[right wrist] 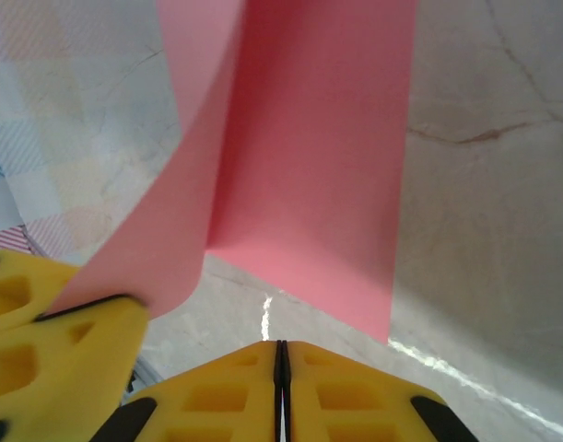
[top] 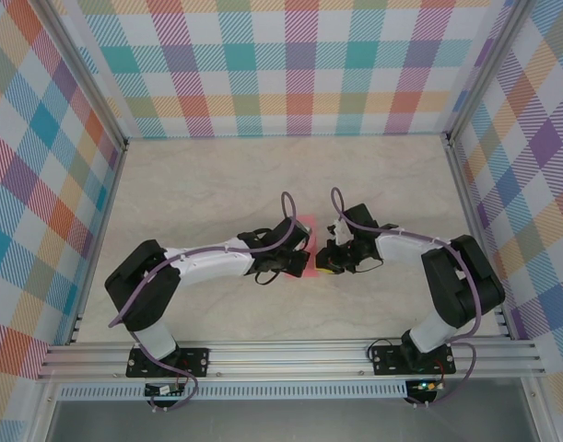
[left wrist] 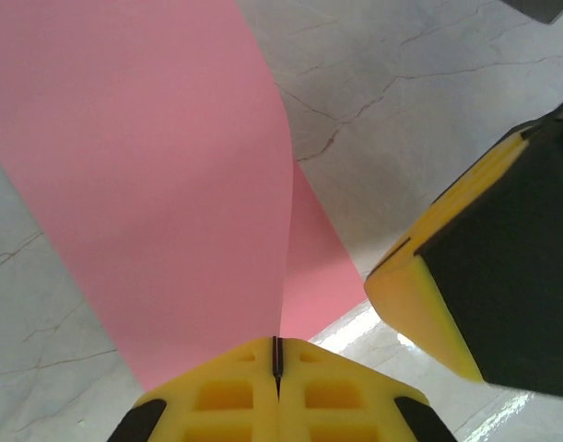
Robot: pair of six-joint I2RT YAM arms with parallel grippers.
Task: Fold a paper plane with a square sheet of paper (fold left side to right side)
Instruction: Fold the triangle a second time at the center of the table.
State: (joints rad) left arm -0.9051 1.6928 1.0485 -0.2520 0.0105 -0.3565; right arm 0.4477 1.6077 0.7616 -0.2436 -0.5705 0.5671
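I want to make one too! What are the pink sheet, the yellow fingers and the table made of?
The pink sheet looks like thin matte paper: one side curls up softly. The yellow fingers look like moulded plastic or foam, matte with hollow pockets; hard to say which. The table seems a glossy marble-look board, perhaps laminate: grey veins, bright glare streaks.

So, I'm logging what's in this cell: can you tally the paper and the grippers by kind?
pink paper sheet: 1
grippers with yellow fingers: 2 (left gripper, right gripper)
Total: 3
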